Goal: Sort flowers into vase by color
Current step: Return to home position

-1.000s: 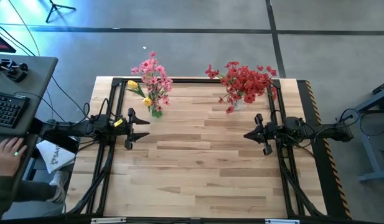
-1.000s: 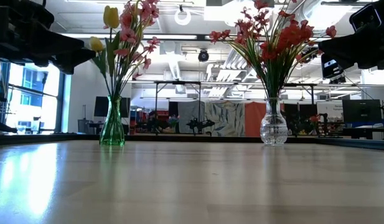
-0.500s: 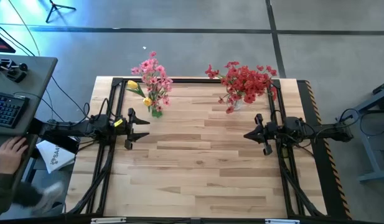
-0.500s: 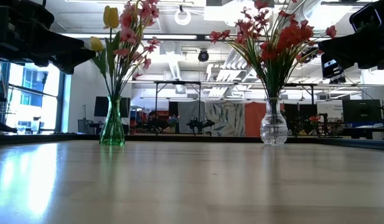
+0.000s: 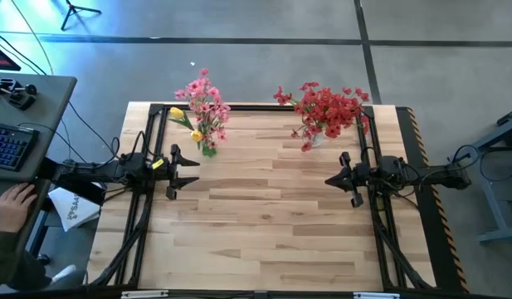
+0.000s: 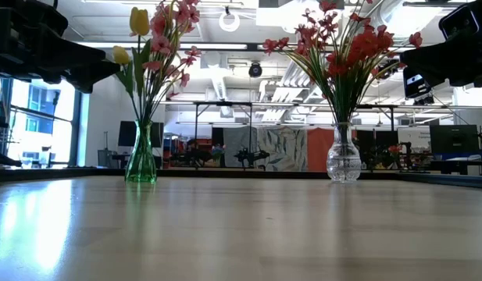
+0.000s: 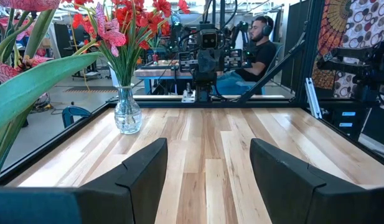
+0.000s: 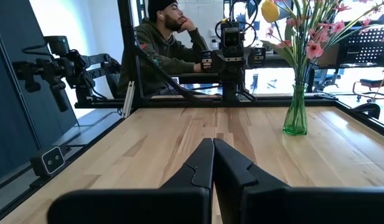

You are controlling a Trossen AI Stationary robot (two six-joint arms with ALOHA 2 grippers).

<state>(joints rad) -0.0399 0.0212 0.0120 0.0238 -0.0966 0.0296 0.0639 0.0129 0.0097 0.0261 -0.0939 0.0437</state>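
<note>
far edge: flowers (image 5: 329, 108) vased; left pincer (image 5: 197, 172) spread, right pincer (image 5: 329, 179) closed

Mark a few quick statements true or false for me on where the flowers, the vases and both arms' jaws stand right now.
1. The red flowers stand in the clear vase. True.
2. The green vase holds only yellow flowers. False: it holds mostly pink blooms with a few yellow ones.
3. On the left arm, the jaws stand open. True.
4. On the right arm, the jaws grip a stem. False: they are shut on nothing, clear of both vases.
5. Both vases lie tipped over. False: both stand upright near the far edge of the table.
</note>
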